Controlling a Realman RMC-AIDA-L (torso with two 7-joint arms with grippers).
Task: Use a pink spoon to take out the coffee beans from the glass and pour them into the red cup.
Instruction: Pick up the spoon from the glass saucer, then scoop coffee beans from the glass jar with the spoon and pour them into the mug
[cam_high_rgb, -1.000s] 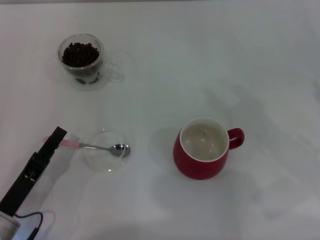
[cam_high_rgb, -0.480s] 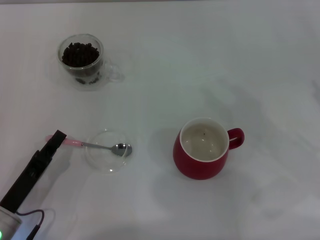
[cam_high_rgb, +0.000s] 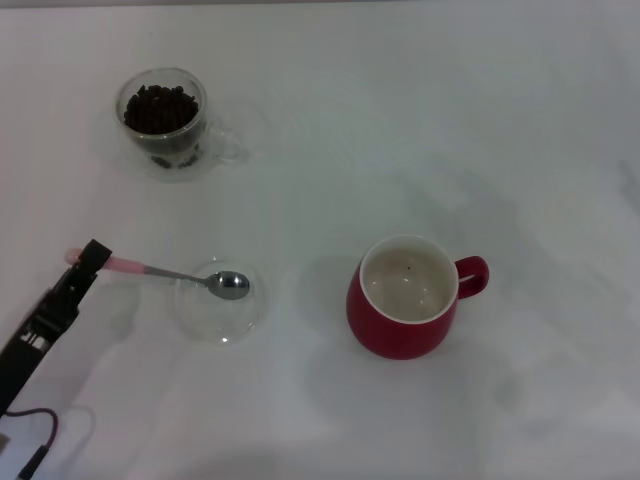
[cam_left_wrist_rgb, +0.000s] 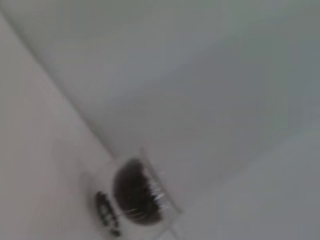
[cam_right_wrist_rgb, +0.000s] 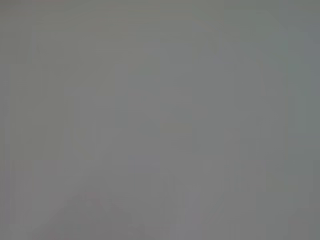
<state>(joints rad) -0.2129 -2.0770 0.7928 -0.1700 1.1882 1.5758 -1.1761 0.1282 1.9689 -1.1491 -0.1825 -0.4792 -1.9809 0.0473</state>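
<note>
One change noted: left hand (cam_high_rgb: 88, 256) clamped on pink spoon (cam_high_rgb: 160, 273), now lifted, bowl above clear dish (cam_high_rgb: 219, 300) near counter's left edge. Glass (cam_high_rgb: 165, 122) with coffee beans (cam_high_rgb: 158, 106) far-left corner; red cup (cam_high_rgb: 405, 297) centre. Scooping pending. Right hand unseen.

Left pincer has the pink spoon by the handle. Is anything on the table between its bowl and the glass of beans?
Nothing visible. The pink spoon, held by the left pincer, has its bowl over the shallow clear dish. The table up to the glass is bare; the red cup stands off right.
</note>
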